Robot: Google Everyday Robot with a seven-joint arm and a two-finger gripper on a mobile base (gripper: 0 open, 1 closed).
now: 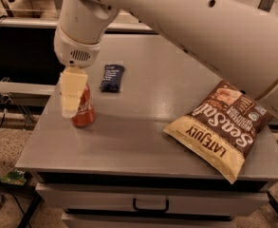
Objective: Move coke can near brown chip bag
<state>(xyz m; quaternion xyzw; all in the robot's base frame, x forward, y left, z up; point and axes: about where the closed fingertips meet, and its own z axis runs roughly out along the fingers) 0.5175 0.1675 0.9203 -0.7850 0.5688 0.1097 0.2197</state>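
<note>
Camera view shows the coke can [85, 112] standing up near the left edge of the table [143, 141], well apart from the brown chip bag [221, 127] on the right side. The claw [74, 103] is down at the can and hides much of it. Whether it is squeezing the can cannot be told. To do this step well, the robot should grab the can around its middle and keep it upright. It should also stay off the small blue packet [112, 77] nearby.
</note>
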